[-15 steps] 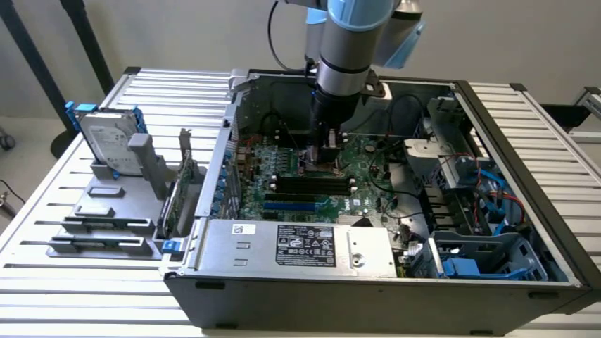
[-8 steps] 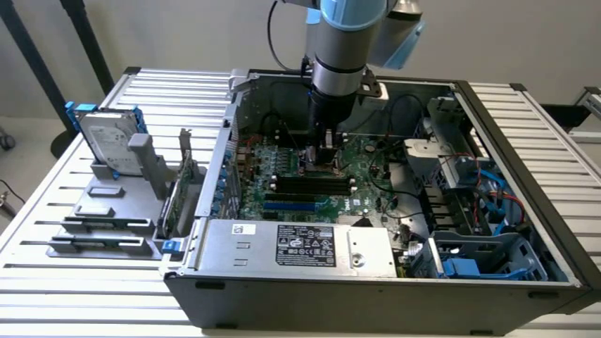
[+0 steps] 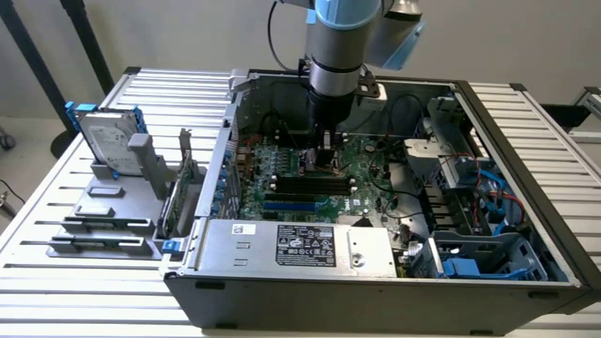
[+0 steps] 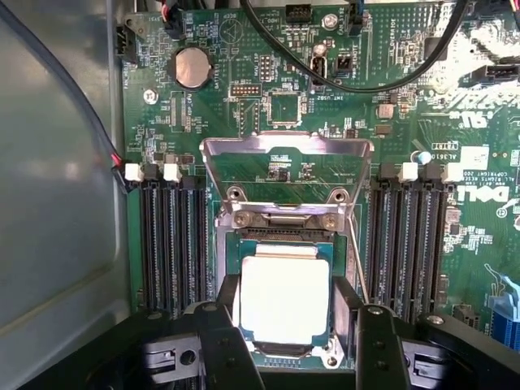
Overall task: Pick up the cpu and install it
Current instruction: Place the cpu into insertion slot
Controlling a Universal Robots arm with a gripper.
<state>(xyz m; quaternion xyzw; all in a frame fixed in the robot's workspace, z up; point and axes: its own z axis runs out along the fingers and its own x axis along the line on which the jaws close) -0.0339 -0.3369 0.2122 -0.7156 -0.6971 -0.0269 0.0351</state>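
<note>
The cpu (image 4: pixel 284 296), a small square chip with a bright silvery top, lies flat in the motherboard socket (image 4: pixel 284 231), whose metal load plate (image 4: pixel 286 162) is swung up and open. My gripper (image 4: pixel 288 325) straddles the chip from above. Its two black fingers (image 4: pixel 221 341) press against opposite edges of the chip, shut on it. In the exterior view the gripper (image 3: pixel 324 158) reaches straight down into the open computer case (image 3: pixel 376 296), low over the green motherboard (image 3: pixel 281 169).
Memory slots (image 4: pixel 171 244) run on both sides of the socket, and black cables (image 4: pixel 341 73) loop above it. The power supply (image 3: pixel 300 246) sits at the case front, drive cages (image 3: pixel 469 176) at the exterior view's right. A hard drive in a blue frame (image 3: pixel 108 137) stands on a grey rack outside.
</note>
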